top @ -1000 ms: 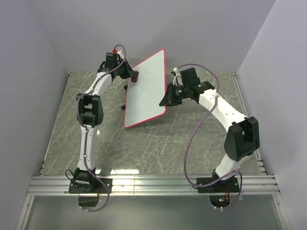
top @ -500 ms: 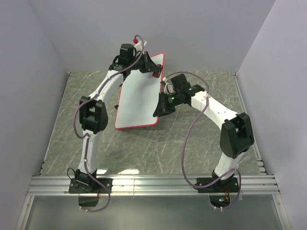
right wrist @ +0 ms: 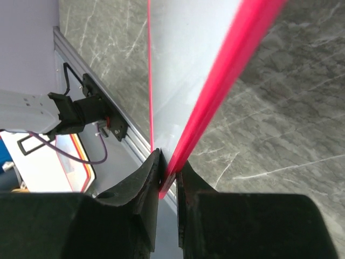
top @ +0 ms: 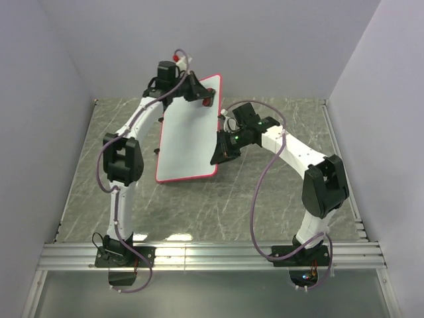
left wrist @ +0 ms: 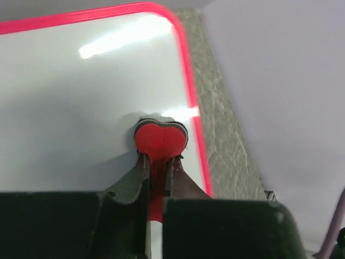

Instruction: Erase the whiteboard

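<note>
The whiteboard (top: 189,132), white with a thin red rim, is held tilted up off the table. My right gripper (top: 218,151) is shut on its right edge; in the right wrist view my right gripper (right wrist: 168,175) pinches the red rim (right wrist: 226,81) between both fingers. My left gripper (top: 202,95) is at the board's upper right corner, shut on a red eraser (top: 207,101). The left wrist view shows my left gripper (left wrist: 158,161) pressing the heart-shaped red eraser (left wrist: 160,139) flat against the whiteboard (left wrist: 75,91), close to its red rim.
The grey marbled table (top: 265,199) lies under the board, with purple walls on three sides. A metal rail (top: 212,255) runs along the near edge, where both arm bases are bolted. The left arm's base (right wrist: 81,113) shows in the right wrist view.
The board has swung to a more upright line, its lower end moving left. My left gripper carried the eraser from the board's left side to its upper right corner. My right gripper shifted left.
</note>
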